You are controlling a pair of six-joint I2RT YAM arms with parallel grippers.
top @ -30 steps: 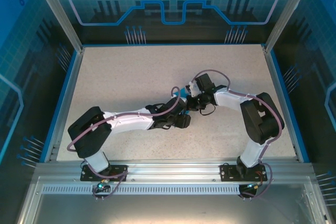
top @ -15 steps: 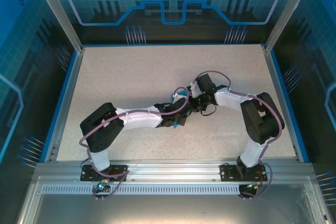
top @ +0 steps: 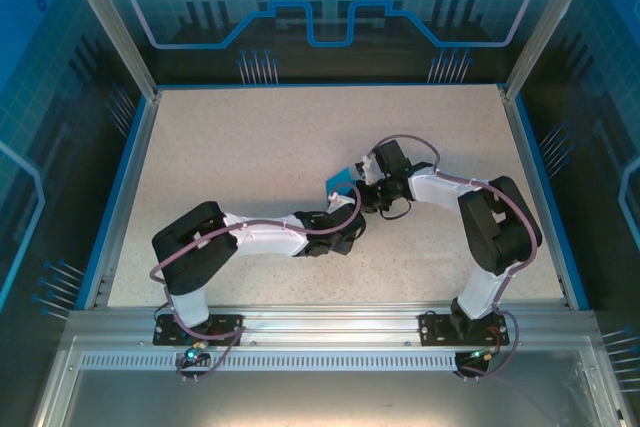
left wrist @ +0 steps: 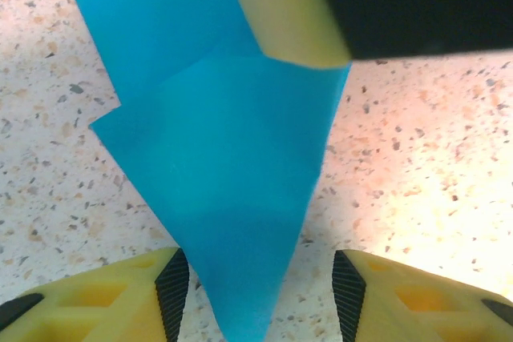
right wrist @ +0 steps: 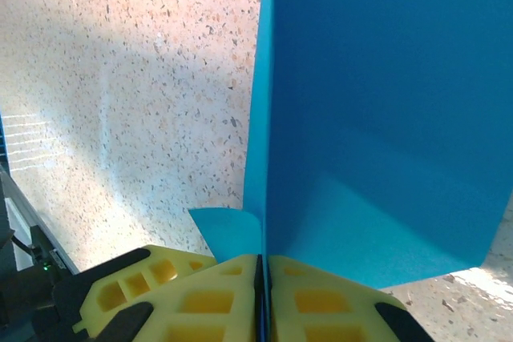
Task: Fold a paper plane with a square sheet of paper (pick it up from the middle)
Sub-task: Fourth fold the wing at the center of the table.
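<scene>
Paper plane [left wrist: 228, 190], bright blue and folded to a point, is at the middle of the table [top: 240, 137], where the 2 arms meet. Right pincer [right wrist: 262, 268] is closed tight on its edge, and the paper rises from between the yellow fingers. Left pincer [left wrist: 260, 287] has its fingers apart, with the pointed tip between them and touching neither. The table surface is beige with dark speckles, with a blue border [top: 122, 187] and blue panels [top: 330, 7] around it
</scene>
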